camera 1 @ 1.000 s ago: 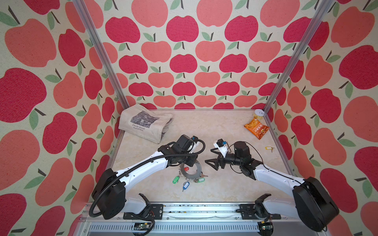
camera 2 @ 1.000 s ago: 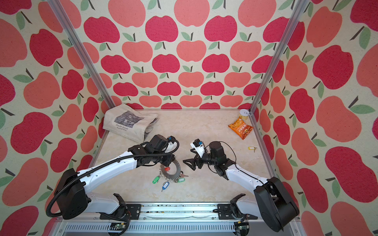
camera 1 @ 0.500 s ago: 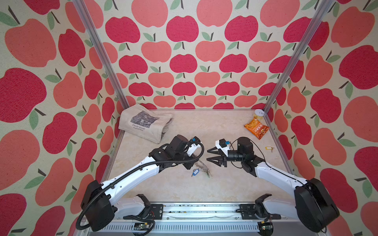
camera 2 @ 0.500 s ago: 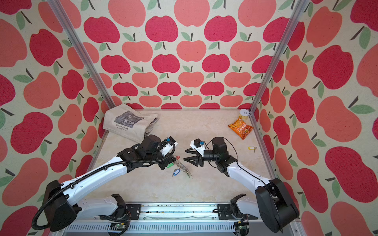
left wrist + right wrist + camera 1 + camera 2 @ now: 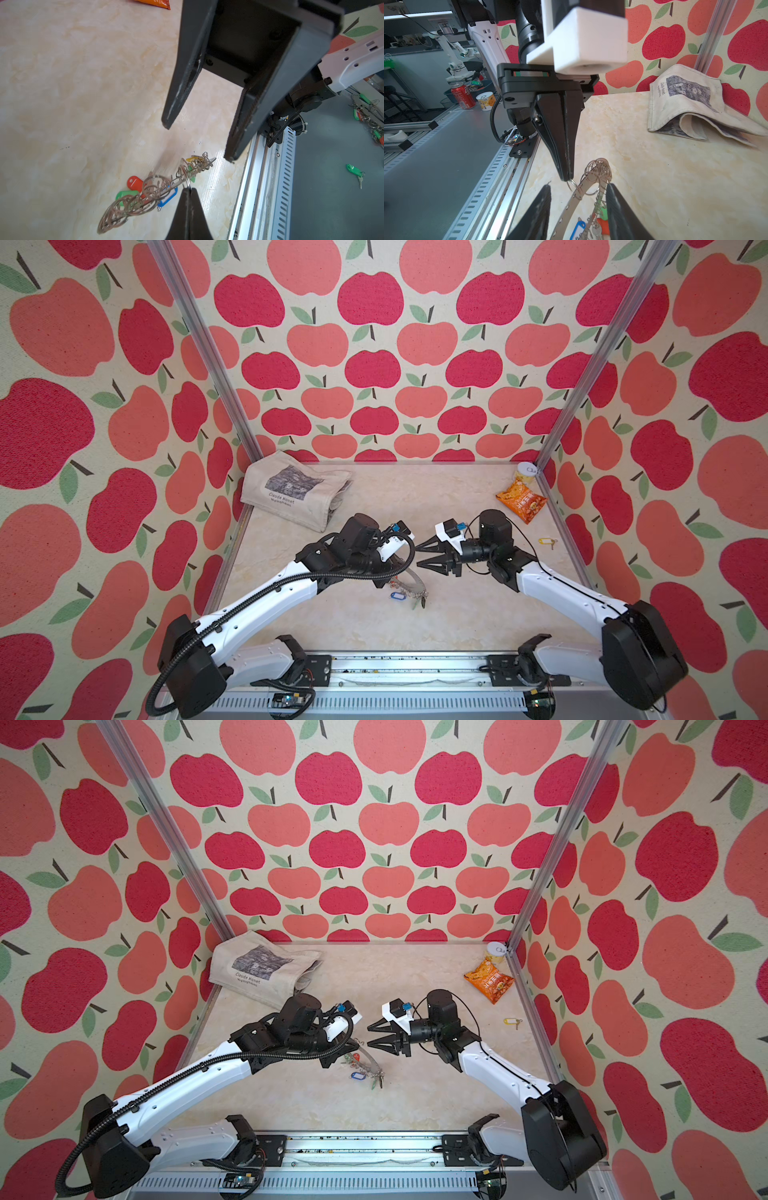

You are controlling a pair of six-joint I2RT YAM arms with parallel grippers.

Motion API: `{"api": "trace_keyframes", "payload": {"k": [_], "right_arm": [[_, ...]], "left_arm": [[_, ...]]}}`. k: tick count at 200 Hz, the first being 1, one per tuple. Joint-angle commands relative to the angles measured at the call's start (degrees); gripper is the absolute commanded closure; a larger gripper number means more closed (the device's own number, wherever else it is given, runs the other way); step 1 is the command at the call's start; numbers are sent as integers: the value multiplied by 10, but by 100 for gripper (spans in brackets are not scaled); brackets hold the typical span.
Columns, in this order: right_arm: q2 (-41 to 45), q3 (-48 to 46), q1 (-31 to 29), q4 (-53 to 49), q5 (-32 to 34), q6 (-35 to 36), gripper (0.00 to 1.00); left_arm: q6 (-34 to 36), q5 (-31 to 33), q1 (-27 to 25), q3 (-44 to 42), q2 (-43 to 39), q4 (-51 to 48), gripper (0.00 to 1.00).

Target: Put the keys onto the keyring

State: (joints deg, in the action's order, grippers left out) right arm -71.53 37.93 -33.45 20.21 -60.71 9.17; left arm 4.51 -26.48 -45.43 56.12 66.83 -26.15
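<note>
One loose yellow-tagged key [image 5: 546, 541], seemingly top-view only

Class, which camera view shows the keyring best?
The right wrist view: the keyring fills the foreground, its punched rim and wire loops clear. The left wrist view shows the keyring edge-on; in both top views the keyring is small, partly hidden by the left arm.

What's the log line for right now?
left fingers: shut on keyring loop | right fingers: open near keyring | yellow key: on table
</note>
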Motion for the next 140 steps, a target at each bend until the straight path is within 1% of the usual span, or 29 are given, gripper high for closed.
{"api": "trace_keyframes", "payload": {"k": [1,69,112,140], "right_arm": [[-5,15,-10,-32,-17,15,55],[-6,23,-25,-30,-21,7,57],[-5,31,-33,-51,-21,14,58],[-3,33,-36,-60,-19,19,62]], "left_arm": [[30,-30,-4,32,-19,-2,100],[58,-51,-6,54,-22,-29,100],[64,-57,-9,63,-23,-35,100],[66,-57,-10,66,-23,-41,100]]}}
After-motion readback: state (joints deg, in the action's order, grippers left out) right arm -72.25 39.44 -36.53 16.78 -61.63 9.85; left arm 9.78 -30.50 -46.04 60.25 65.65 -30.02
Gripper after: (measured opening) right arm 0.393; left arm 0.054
